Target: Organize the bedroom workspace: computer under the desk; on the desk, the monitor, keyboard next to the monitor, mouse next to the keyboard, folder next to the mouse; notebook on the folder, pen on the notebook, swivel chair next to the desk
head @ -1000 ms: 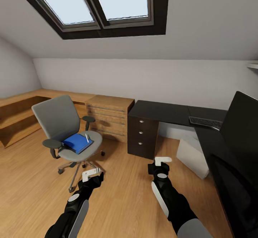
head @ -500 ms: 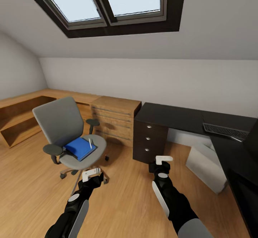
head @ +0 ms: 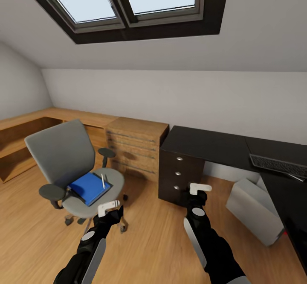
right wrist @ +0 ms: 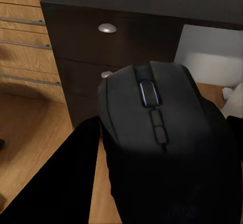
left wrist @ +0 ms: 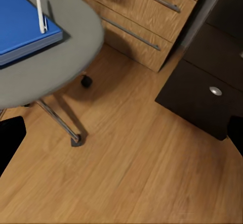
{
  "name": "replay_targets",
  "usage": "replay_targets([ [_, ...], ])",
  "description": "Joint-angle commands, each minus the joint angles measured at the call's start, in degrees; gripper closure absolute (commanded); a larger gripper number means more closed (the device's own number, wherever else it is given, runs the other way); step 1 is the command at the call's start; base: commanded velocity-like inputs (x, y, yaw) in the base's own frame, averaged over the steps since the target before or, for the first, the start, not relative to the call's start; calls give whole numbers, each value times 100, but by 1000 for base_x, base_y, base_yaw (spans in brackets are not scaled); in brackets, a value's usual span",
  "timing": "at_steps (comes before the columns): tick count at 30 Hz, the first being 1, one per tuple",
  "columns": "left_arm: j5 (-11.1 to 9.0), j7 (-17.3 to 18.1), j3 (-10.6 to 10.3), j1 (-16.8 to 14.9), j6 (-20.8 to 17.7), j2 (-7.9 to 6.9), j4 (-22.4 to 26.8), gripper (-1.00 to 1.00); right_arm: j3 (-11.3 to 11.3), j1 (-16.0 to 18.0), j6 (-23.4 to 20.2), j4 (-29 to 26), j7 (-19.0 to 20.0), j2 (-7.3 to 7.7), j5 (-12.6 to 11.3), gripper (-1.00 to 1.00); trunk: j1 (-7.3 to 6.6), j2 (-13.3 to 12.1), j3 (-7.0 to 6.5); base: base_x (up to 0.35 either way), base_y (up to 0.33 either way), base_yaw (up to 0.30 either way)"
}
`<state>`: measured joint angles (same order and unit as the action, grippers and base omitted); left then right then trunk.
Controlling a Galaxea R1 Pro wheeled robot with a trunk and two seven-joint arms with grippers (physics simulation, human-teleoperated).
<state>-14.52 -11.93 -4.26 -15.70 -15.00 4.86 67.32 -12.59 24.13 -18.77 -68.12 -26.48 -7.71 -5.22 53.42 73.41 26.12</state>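
Note:
The grey swivel chair stands on the floor at the left, apart from the desk. On its seat lies the blue folder with the whitish pen on top. The black desk runs along the right, the keyboard on it and the light grey computer on the floor beneath. My right gripper is shut on the dark mouse, held before the desk's drawers. My left gripper hangs open by the chair's base. I cannot make out the notebook.
A light wooden drawer unit stands between the chair and the desk's black drawer block. Low wooden shelving lines the left wall. A sloped ceiling with skylights hangs overhead. Wooden floor lies in front of me.
The whole view has turned and come closer, so the monitor has slid out at the right and the chair looks nearer. My right gripper has reached slightly forward with the mouse.

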Motion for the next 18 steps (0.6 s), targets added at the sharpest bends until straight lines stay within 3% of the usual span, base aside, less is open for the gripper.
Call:
replay_targets([
  [1,-60,-46,-12,-3,-21,-2,9,-100,-12,4,-12,-8,-48,4,-61,100,3,3,7,322,0,0],
  [18,-60,-46,-13,-3,-21,0,9,-100,-7,4,-12,22,-57,15,-46,100,3,3,7,323,0,0],
])
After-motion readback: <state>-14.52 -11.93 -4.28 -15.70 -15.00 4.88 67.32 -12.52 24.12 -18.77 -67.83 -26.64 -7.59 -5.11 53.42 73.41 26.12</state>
